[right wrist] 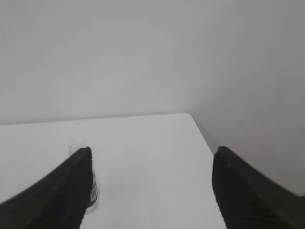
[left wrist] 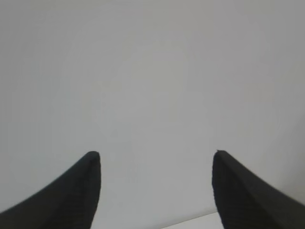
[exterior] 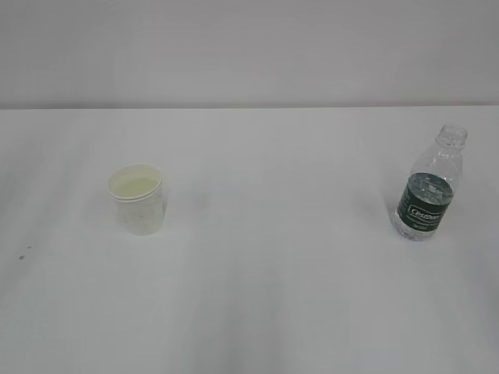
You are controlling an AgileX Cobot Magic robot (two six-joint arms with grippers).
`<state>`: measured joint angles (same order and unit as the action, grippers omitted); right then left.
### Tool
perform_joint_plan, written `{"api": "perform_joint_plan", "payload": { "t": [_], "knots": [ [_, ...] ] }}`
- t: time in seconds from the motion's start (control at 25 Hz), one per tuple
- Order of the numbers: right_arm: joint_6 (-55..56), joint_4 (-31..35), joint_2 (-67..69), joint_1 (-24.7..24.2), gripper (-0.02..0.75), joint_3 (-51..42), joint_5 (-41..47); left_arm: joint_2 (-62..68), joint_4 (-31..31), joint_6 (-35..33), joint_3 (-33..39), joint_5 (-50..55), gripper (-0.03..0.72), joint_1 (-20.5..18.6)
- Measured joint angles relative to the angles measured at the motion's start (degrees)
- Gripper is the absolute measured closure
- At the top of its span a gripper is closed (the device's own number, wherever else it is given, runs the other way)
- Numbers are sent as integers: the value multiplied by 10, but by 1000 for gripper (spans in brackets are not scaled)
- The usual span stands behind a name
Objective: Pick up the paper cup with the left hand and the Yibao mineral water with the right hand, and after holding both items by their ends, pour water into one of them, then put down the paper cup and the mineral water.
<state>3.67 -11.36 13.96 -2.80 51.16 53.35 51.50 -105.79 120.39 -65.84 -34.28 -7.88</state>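
white paper cup, small, rolled rim, pale yellowish inside, stands upright on the left part of the white table in the exterior view. clear ribbed plastic bottle with a dark green label band and white lettering, the yibao mineral water, stands upright on the right part of the table, capless, well apart from the cup. water shows inside the bottle at about label height. neither arm shows in the exterior view. nothing touches cup or bottle.

left wrist view: left hand gripper, two black fingers spread wide, nothing between them, facing a plain pale wall; only a sliver of table edge at the bottom. cup not in this view.

right wrist view: right hand gripper, black fingers spread wide, empty. bottle peeks out just beside the left finger, mostly hidden behind it, standing on the table. table corner and wall behind it.

two tiny dark specks on the table left of the cup.
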Motion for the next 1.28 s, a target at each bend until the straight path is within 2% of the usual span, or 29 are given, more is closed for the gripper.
{"api": "perform_joint_plan", "payload": {
  "t": [0.28, 1.28],
  "knots": [
    [-6, 6, -35, 0, 147, 1, 44, 0, 0, 0, 0, -4, 174, 0],
    [-9, 3, -35, 0, 147, 1, 48, 0, 0, 0, 0, -10, 176, 0]
  ]
}}
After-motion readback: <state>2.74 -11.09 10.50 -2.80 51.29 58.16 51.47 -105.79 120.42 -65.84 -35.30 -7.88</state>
